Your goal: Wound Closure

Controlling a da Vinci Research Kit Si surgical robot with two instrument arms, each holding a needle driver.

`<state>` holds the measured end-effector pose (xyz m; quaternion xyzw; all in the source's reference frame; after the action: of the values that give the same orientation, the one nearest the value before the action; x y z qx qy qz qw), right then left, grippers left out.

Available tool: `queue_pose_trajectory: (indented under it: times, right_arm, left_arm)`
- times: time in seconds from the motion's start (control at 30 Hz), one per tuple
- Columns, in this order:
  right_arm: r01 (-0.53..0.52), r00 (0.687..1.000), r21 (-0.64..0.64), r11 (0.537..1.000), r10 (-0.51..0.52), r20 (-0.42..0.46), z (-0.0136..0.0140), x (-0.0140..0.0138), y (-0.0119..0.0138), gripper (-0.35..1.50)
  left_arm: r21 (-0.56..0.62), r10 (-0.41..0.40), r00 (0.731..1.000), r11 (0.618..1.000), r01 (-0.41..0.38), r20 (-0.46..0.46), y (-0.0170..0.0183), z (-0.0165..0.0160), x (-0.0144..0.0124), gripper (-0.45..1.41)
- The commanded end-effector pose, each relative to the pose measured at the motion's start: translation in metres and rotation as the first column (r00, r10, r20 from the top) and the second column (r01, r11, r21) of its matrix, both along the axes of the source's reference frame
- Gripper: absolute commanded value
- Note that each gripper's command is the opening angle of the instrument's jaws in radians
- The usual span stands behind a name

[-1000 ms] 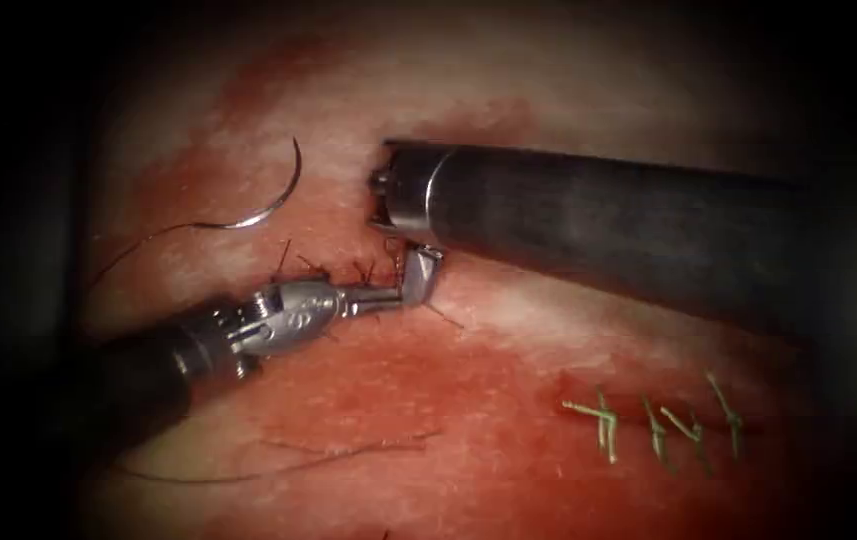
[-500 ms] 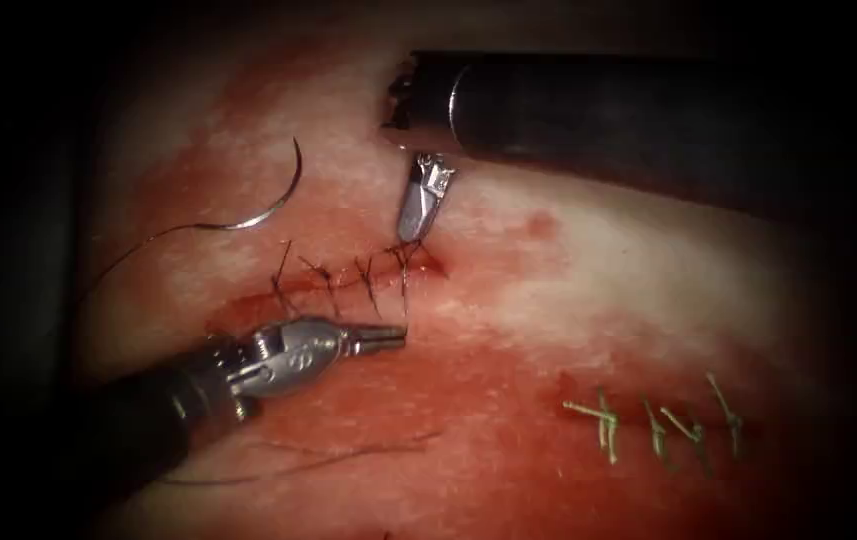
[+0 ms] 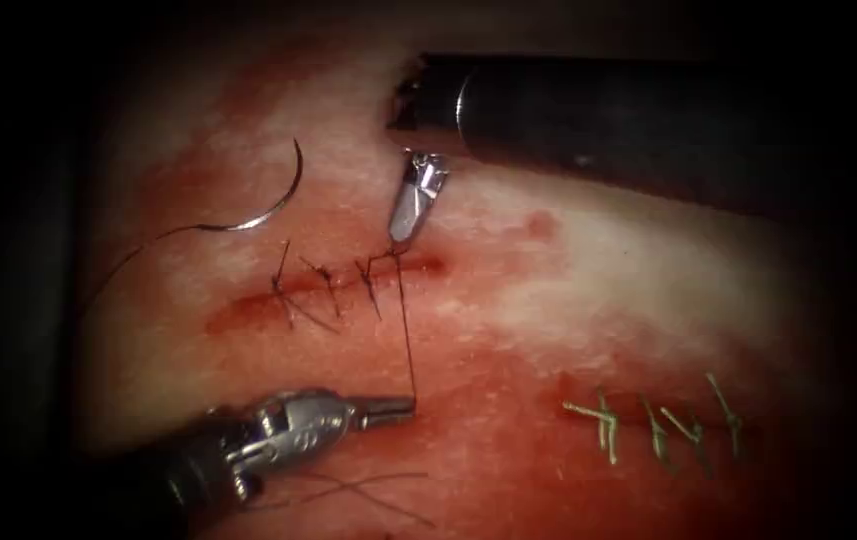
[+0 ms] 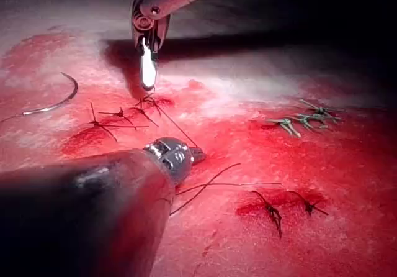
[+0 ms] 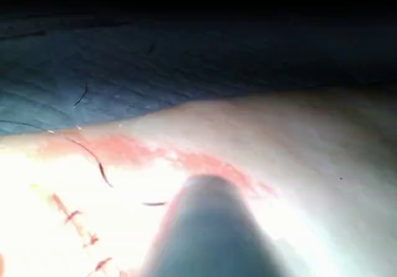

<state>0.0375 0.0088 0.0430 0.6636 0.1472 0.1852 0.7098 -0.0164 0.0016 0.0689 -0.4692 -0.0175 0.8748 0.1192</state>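
While the needle (image 3: 266, 205) lies loose on the tissue (image 3: 568, 290), up and to the left of the cut (image 3: 328, 285) and held by neither tool, the left tool (image 3: 410, 405) has its jaws closed on the thread (image 3: 406, 330). That tool sits below the cut, lower than it was half a second ago, when its closed tip lay just under the stitches. The thread it grips now runs as a straight, taut line up from its tip to the stitch at the cut's right end. In the left wrist view the same thread (image 4: 180, 127) stretches from that tool's tip (image 4: 197, 156) back to the stitches.

The right tool (image 3: 400, 235) hangs down from its dark shaft with its tip just above the cut's right end, touching or very near the knot there. Its jaws look pressed together, and I cannot tell whether they pinch thread. In the left wrist view it (image 4: 149, 86) points straight down at the same spot.

Dark stitches (image 3: 323, 280) cross the cut. The needle's own thread (image 3: 138, 250) trails off toward the left. More loose thread (image 3: 348, 490) lies on the tissue below the left tool. A row of pale green stitches (image 3: 653, 420) sits well apart at the lower right. Red fluid (image 3: 508, 450) stains the tissue around and below the cut.
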Motion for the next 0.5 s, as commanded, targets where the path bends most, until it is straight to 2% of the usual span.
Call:
queue_pose_trajectory:
  times: [0.03,0.07,0.17,0.2,0.27,0.3,0.33,0.4,0.5]
  right_arm:
    - [0.015,0.999,-0.061,0.998,-0.017,-0.045,0.0003,0.0005,0.0004,-0.35]
    - [0.066,0.986,-0.212,0.975,-0.097,-0.139,0.0005,0.0007,0.0007,-0.35]
    - [0.095,0.951,-0.340,0.936,-0.187,-0.248,0.0008,0.0012,0.0013,-0.35]
    - [0.095,0.951,-0.340,0.936,-0.187,-0.248,0.0008,0.0012,0.0013,-0.35]
    - [0.126,0.918,-0.458,0.880,-0.279,-0.282,0.0009,0.0015,0.0015,-0.35]
    - [0.126,0.918,-0.458,0.880,-0.279,-0.282,0.0009,0.0015,0.0015,-0.35]
    - [0.142,0.902,-0.507,0.850,-0.322,-0.287,0.0009,0.0017,0.0016,-0.35]
    - [0.177,0.866,-0.639,0.749,-0.426,-0.260,0.0006,0.0020,0.0019,-0.35]
    - [0.174,0.835,-0.724,0.667,-0.490,-0.250,-0.0002,0.0024,0.0021,-0.35]
  left_arm:
    - [0.004,0.000,1.000,1.000,0.000,0.000,0.0000,0.0006,-0.0004,-0.45]
    - [0.007,0.001,1.000,1.000,-0.001,-0.001,-0.0005,0.0007,-0.0002,-0.45]
    - [0.006,0.004,1.000,1.000,-0.004,-0.003,-0.0010,0.0005,-0.0002,-0.45]
    - [0.006,0.004,1.000,1.000,-0.004,-0.003,-0.0010,0.0005,-0.0002,-0.45]
    - [0.008,0.007,1.000,1.000,-0.007,-0.002,-0.0011,0.0004,-0.0003,-0.45]
    - [0.008,0.007,1.000,1.000,-0.007,-0.002,-0.0011,0.0004,-0.0003,-0.45]
    - [0.008,0.007,1.000,1.000,-0.007,-0.002,-0.0011,0.0004,-0.0003,-0.45]
    - [0.007,0.007,1.000,1.000,-0.007,-0.002,-0.0011,0.0004,-0.0003,-0.45]
    - [0.007,0.007,1.000,1.000,-0.007,-0.002,-0.0012,0.0005,-0.0004,-0.45]
